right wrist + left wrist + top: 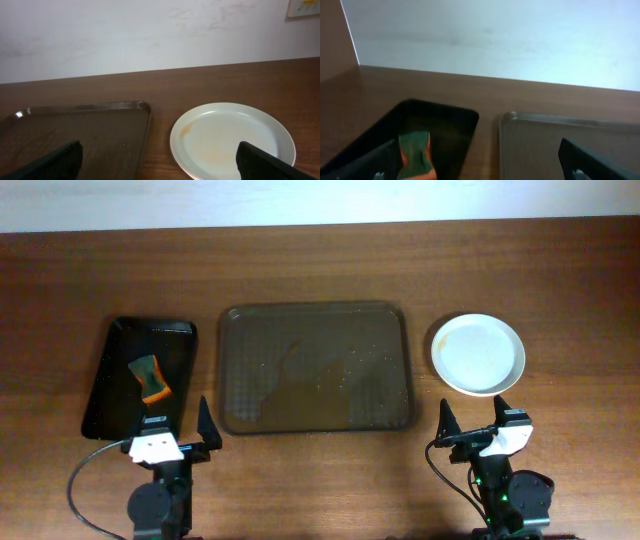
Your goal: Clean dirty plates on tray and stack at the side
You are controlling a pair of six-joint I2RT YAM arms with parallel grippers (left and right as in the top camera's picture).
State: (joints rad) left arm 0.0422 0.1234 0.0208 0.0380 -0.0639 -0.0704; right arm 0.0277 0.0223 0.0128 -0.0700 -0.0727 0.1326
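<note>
The brown tray lies mid-table with only crumbs and smears on it; it also shows in the left wrist view and the right wrist view. The white plates sit stacked on the table right of the tray; the top one has a faint orange smear. My left gripper is open and empty near the front edge, between the black tray and the brown tray. My right gripper is open and empty, just in front of the plates.
A glossy black tray at the left holds a green and orange sponge, also seen in the left wrist view. A pale wall stands beyond the table's far edge.
</note>
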